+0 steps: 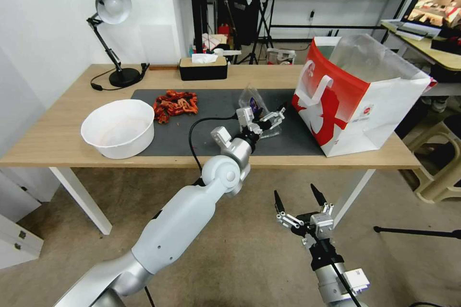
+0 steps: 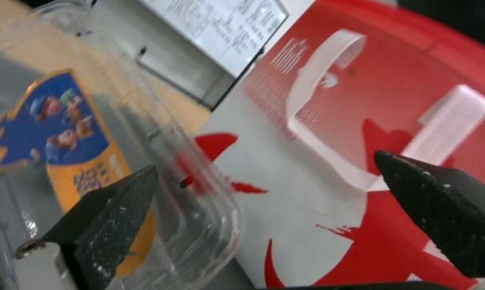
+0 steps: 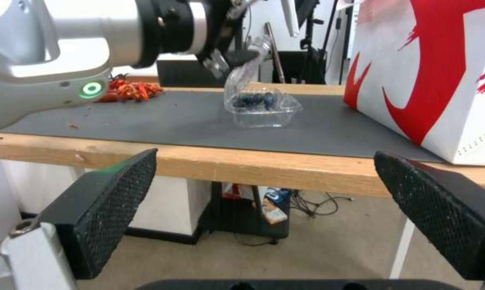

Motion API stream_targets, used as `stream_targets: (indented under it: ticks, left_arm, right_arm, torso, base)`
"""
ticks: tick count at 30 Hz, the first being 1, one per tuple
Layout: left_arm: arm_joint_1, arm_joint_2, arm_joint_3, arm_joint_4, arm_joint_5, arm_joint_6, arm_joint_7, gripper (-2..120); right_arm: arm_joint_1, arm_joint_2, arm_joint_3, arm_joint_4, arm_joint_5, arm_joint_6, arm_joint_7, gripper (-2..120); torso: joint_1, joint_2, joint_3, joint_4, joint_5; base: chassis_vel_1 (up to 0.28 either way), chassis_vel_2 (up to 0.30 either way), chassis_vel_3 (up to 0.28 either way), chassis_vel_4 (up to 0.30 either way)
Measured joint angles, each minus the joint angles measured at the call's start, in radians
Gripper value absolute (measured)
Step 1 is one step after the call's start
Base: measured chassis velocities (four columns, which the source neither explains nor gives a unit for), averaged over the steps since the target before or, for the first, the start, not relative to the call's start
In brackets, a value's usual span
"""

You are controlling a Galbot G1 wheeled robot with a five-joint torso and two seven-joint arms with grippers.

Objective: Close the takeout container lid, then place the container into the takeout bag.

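The takeout container (image 3: 261,105) is a small clear clamshell with dark berries inside, standing on the dark mat (image 1: 201,129) left of the takeout bag (image 1: 355,100). Its lid (image 1: 251,98) stands up, open, and carries a blue and yellow sticker (image 2: 54,121). My left gripper (image 1: 269,120) is open at the lid, one finger (image 2: 108,213) against the clear plastic and the other (image 2: 441,201) towards the bag (image 2: 361,100). The bag (image 3: 441,80) is white with a red panel and stands upright with its mouth open. My right gripper (image 1: 297,196) hangs open below the table's front edge.
A big white bowl (image 1: 117,127) sits at the mat's left end, with a pile of red food (image 1: 175,103) to its right. A black tissue box (image 1: 202,68) and a desk lamp (image 1: 113,7) stand at the back. A beige stool (image 1: 442,163) is right of the table.
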Motion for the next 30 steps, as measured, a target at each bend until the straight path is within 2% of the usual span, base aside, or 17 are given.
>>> stream_targets:
  ticks: [2,4,6,8,10,12,14,15,18,19,21,24,25,26,27,29,30]
  left_arm:
    - [-0.017,-0.032,-0.018,0.012,-0.088,0.094,-0.165,82]
    - [-0.018,-0.034,-0.019,0.012,-0.094,0.102,-0.18,80]
    - [-0.023,-0.038,-0.021,0.012,-0.113,0.124,-0.229,68]
    - [-0.024,-0.039,-0.021,0.012,-0.115,0.129,-0.242,64]
    - [-0.029,-0.039,-0.02,0.008,-0.115,0.144,-0.266,54]
    - [-0.031,-0.039,-0.02,0.007,-0.115,0.149,-0.273,50]
    - [-0.037,-0.039,-0.019,0.007,-0.114,0.158,-0.293,40]
    - [-0.037,-0.039,-0.019,0.007,-0.114,0.158,-0.293,40]
    - [-0.042,-0.037,-0.018,0.011,-0.107,0.163,-0.303,25]
    - [-0.042,-0.037,-0.018,0.011,-0.107,0.163,-0.303,25]
    - [-0.044,-0.032,-0.018,0.013,-0.105,0.167,-0.306,15]
    - [-0.044,-0.029,-0.018,0.013,-0.105,0.167,-0.307,7]
    - [-0.044,-0.027,-0.018,0.014,-0.105,0.168,-0.307,2]
    - [-0.044,-0.026,-0.018,0.015,-0.105,0.17,-0.306,0]
    - [-0.044,-0.026,-0.018,0.015,-0.105,0.17,-0.306,0]
    - [-0.044,-0.029,-0.017,0.018,-0.105,0.17,-0.306,0]
    - [-0.044,-0.029,-0.017,0.018,-0.105,0.17,-0.306,0]
  right_arm:
    - [0.001,0.001,0.0,0.014,0.007,-0.002,-0.002,100]
    - [0.001,0.001,0.001,0.016,0.008,-0.002,-0.002,100]
    - [0.001,0.0,0.003,0.021,0.014,-0.002,-0.004,100]
    - [0.003,-0.001,0.005,0.023,0.021,-0.003,-0.006,100]
    - [0.013,-0.004,0.012,0.039,0.065,-0.012,-0.017,100]
    - [0.019,-0.007,0.014,0.046,0.089,-0.02,-0.02,100]
    - [0.04,-0.021,0.025,0.074,0.175,-0.054,-0.03,100]
    - [0.04,-0.021,0.025,0.074,0.175,-0.054,-0.03,100]
    - [0.078,-0.048,0.045,0.111,0.328,-0.111,-0.033,100]
    - [0.078,-0.048,0.045,0.111,0.328,-0.111,-0.033,100]
    - [0.121,-0.08,0.066,0.151,0.529,-0.184,-0.023,100]
    - [0.145,-0.097,0.076,0.173,0.652,-0.228,-0.006,100]
    - [0.174,-0.114,0.084,0.192,0.793,-0.274,0.019,100]
    - [0.214,-0.13,0.091,0.209,0.941,-0.318,0.056,100]
    - [0.214,-0.13,0.091,0.209,0.941,-0.318,0.056,100]
    - [0.291,-0.154,0.094,0.21,1.118,-0.374,0.122,100]
    - [0.291,-0.154,0.094,0.21,1.118,-0.374,0.122,100]
  torso:
    - [0.0,0.0,0.0,0.0,-0.0001]
    - [0.0,0.0,0.0,0.0,0.0]
    - [0.0,0.0,0.0,0.0,-0.0001]
    - [0.0,0.0,0.0,0.0,0.0]
    - [0.0,0.0,0.0,-0.0001,0.0]
    - [0.0,0.0,0.0,-0.0001,-0.0001]
    - [0.0,0.0,0.0,0.0,-0.0001]
    - [0.0,0.0,0.0,0.0,-0.0001]
    - [0.0,0.0,0.0,0.0,0.0]
    - [0.0,0.0,0.0,0.0,0.0]
    - [0.0,0.0,0.0,0.0,0.0]
    - [0.0,0.0,0.0,-0.0001,0.0]
    - [0.0,0.0,0.0,-0.0001,-0.0001]
    - [0.0,0.0,0.0,0.0001,-0.0001]
    - [0.0,0.0,0.0,0.0001,-0.0001]
    - [0.0,0.0,0.0,0.0001,0.0]
    - [0.0,0.0,0.0,0.0001,0.0]
  base:
    - [0.0,0.0,0.0,0.0]
    - [0.0,0.0,0.0,0.0]
    - [0.0,0.0,0.0,0.0]
    - [0.0,0.0,0.0,0.0]
    - [0.0,0.0,0.0,0.0]
    - [0.0,0.0,0.0,0.0]
    - [0.0,0.0,0.0,0.0]
    - [0.0,0.0,0.0,0.0]
    - [0.0,0.0,0.0,0.0]
    - [0.0,0.0,0.0,0.0]
    - [0.0,0.0,0.0,0.0]
    - [0.0,0.0,0.0,0.0]
    - [0.0,0.0,0.0,0.0]
    - [0.0,0.0,0.0,0.0]
    - [0.0,0.0,0.0,0.0]
    - [0.0,0.0,0.0,0.0]
    - [0.0,0.0,0.0,0.0]
